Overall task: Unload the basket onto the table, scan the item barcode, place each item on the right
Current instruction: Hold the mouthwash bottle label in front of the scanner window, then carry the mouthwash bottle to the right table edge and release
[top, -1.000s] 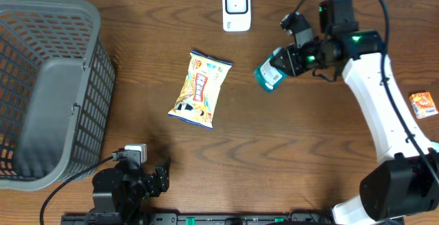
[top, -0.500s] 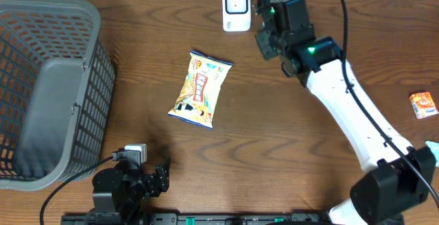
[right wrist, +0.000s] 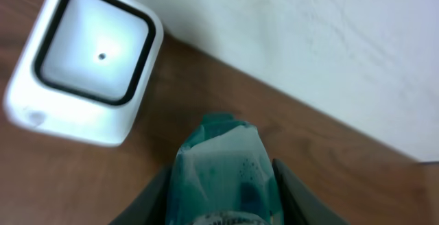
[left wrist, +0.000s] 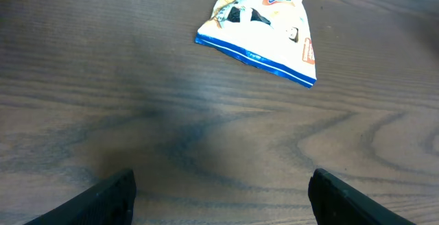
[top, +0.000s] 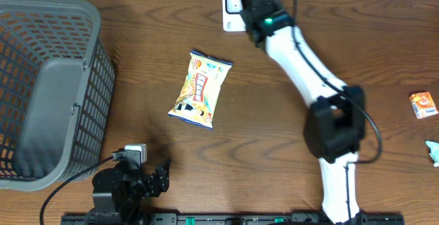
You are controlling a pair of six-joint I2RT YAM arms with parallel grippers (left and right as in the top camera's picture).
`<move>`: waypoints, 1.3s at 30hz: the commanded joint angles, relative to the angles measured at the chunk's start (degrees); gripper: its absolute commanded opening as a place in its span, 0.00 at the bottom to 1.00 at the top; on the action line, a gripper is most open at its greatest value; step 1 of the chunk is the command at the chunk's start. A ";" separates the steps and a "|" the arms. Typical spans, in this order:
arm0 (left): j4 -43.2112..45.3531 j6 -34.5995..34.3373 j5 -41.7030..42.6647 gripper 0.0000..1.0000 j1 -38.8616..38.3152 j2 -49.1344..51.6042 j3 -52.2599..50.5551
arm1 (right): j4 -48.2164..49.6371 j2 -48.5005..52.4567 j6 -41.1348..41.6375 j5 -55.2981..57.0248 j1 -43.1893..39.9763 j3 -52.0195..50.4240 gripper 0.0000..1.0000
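Mock shop checkout, barcode scanner (right wrist: 86, 64), basket (top: 96, 115)

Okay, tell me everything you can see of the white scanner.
The scanner is a small white box with rounded corners, plastic by its look. Its face has a pale square window in a black frame, a tiny dark dot at its centre. It sits on the wooden table at the back edge, by the white wall. Only the table seems to touch it.

No legible text anywhere. Snack bag (top: 201, 89), centre of the overhead view: red-and-blue printed panel, characters too small to read. Orange packet (top: 423, 105) at the right edge: print unreadable. Teal pouch (right wrist: 223, 163): no readable label.
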 commanded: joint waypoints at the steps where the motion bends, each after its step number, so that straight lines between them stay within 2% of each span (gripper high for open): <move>1: -0.70 -0.33 0.70 0.80 0.09 -0.26 0.17 | 4.07 3.41 -7.93 12.26 3.82 7.26 0.18; 3: -0.70 -0.33 0.70 0.80 0.09 -0.26 0.17 | 9.68 6.12 -13.86 17.70 5.40 8.68 0.18; 8: -0.72 -0.33 0.70 0.81 0.09 -0.26 0.17 | 32.87 13.70 -37.24 29.20 9.01 9.27 0.18; 11: -0.70 -0.33 0.70 0.80 0.09 -0.26 0.17 | 42.84 17.59 -46.18 30.82 10.12 9.31 0.18; 15: -0.72 -0.31 0.70 0.80 0.09 -0.26 0.17 | 50.97 21.88 -54.45 32.48 10.82 9.40 0.18; 30: -0.70 -0.33 0.70 0.80 0.09 -0.26 0.17 | 54.51 23.43 -56.81 37.16 11.28 12.13 0.18; 39: -0.70 -0.33 0.70 0.81 0.09 -0.26 0.17 | 54.49 19.28 -57.64 46.88 8.87 14.80 0.16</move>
